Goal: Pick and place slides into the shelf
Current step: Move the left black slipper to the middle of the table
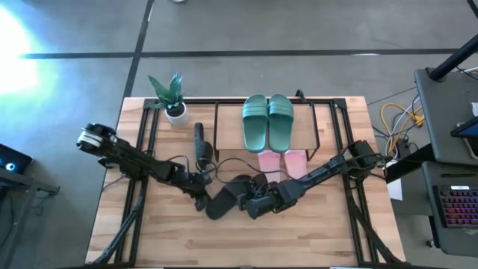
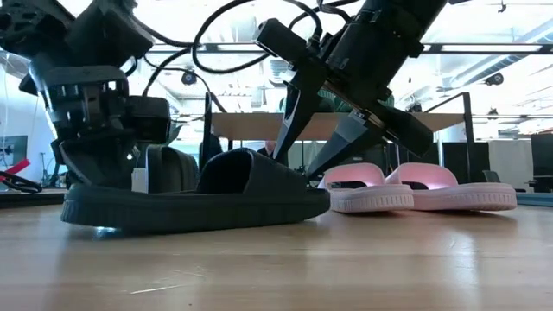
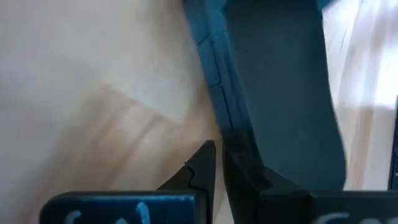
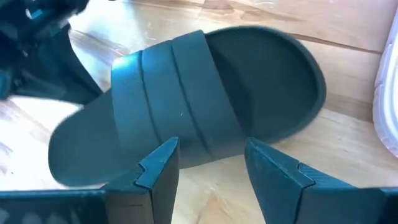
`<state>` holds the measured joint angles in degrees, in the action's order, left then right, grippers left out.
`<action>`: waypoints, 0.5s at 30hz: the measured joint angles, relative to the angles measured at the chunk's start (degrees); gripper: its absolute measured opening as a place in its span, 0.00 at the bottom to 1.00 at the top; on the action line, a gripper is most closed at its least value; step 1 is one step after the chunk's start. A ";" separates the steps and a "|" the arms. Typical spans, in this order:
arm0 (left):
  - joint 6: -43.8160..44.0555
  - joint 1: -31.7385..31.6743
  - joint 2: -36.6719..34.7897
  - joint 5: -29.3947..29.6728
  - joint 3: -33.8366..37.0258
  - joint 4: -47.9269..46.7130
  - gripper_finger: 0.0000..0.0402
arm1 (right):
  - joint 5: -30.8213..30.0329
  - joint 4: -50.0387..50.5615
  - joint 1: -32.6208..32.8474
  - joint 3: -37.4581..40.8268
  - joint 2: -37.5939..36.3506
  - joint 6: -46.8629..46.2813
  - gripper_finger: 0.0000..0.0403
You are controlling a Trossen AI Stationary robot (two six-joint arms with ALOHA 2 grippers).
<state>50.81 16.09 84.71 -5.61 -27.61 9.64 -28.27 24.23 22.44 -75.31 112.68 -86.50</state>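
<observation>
One black slide (image 1: 224,200) lies sole-down on the table between my two grippers, also visible in the low view (image 2: 199,203). My left gripper (image 1: 202,196) is shut on its rim at the left end. My right gripper (image 4: 208,165) stands open just beside the slide's strap (image 4: 168,106), touching nothing. A second black slide (image 1: 199,146) lies left of the shelf (image 1: 325,119). The dark green pair (image 1: 267,123) rests on the shelf's top board. The pale pink pair (image 1: 282,161) sits on the table at the shelf's near side (image 2: 415,186). My left gripper (image 3: 219,168) pinches the black slide's sole rim (image 3: 227,118) between its two fingers, near the slide's left end. The fingers come down at a slant from the table's left. The slide lies flat on the table.
A small potted plant (image 1: 173,97) stands at the far left of the table. Cables run over the table between the arms. The near half of the wooden table (image 1: 224,246) holds nothing else. Equipment and a keyboard sit off the table's right edge.
</observation>
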 joint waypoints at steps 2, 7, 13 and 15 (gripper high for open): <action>0.02 0.87 1.94 -0.12 -1.74 0.43 0.04 | -0.01 0.03 0.00 0.00 0.00 0.12 0.43; -0.44 1.95 6.60 -0.94 -6.72 0.34 0.04 | 0.00 0.39 -0.09 0.00 -0.02 1.07 0.43; -0.68 2.04 11.38 -1.12 -11.73 0.36 0.04 | -0.26 1.60 -0.20 0.02 -0.03 1.04 0.43; -0.66 2.04 12.61 -1.15 -12.96 0.87 0.04 | -0.30 2.60 -0.20 -0.14 -0.04 1.03 0.43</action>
<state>50.15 18.13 97.32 -6.75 -40.58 10.51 -28.58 26.83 22.24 -75.44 112.64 -85.47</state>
